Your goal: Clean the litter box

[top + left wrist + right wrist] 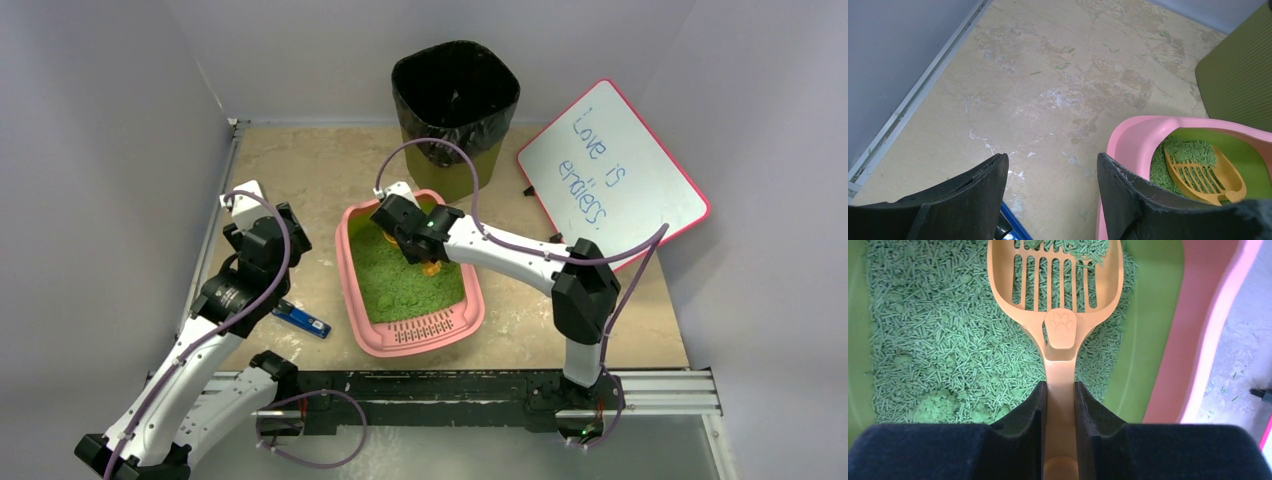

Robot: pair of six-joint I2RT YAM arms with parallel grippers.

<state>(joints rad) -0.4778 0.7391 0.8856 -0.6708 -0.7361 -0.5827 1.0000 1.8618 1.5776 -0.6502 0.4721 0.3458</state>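
Gripper R (1060,390) is clamped tight on the handle of an orange slotted scoop (1060,335), its 2 fingers (1023,415) pressed to either side of it. The scoop head sits just ahead of the fingertips, resting on green litter (948,340) w/ a few pellets on its slots. Litter spreads below & to the left of this gripper. To its right rises a smooth green inner wall, then the pink rim of the litter box (1208,315). The gripper is thus inside the box, toward the far end; the slotted lip is behind it, nearest the arm bases. Past the box's far end stands an olive bin (455,100) w/ black bag, and a whiteboard (612,170) leans off to the right.

Gripper L (1053,165) has its jaws apart w/ nothing between them, over bare table (1048,90). A corner of the box lies just to its right, and a blue object (302,320) lies on the table beneath it.
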